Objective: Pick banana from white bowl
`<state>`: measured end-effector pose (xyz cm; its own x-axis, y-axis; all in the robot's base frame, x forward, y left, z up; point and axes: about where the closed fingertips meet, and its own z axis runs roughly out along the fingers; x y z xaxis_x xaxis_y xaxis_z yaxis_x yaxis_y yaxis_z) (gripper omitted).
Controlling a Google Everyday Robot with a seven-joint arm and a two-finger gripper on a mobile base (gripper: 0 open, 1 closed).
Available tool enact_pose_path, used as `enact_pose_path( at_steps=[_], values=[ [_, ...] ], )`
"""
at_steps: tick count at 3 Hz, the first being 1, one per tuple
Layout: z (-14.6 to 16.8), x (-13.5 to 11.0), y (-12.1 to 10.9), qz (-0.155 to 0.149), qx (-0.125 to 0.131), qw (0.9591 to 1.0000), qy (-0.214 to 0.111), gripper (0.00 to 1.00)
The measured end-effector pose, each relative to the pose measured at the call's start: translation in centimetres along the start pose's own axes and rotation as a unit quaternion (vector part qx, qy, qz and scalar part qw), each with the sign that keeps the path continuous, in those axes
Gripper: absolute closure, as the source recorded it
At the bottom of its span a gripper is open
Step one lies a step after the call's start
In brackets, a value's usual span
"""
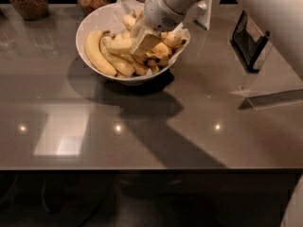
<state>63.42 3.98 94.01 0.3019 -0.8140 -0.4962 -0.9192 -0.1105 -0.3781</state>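
Down among bananas [110,56] heaped in the white bowl [97,20] sits the gripper [145,42], grasp unclear.

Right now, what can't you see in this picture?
- Camera view: the gripper sits low over the bananas in the white bowl. The arm hides whether it grips one.
- Camera view: bananas under the gripper are covered by it.
- Camera view: the jars at the back have their tops cut off by the upper edge.
- Camera view: under the table it is too dark to see anything.
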Motion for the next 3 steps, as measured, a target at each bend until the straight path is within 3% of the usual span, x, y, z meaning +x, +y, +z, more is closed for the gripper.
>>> enact_pose_path(
  at_steps=[1, 3],
  values=[
    [-1.6, -0.6, 0.7, -0.010, 0.009, 0.9999, -0.002, 1.00],
    [-7.2, -2.3, 4.7, -0.043, 0.031, 0.9966, -0.063, 1.00]
  ],
)
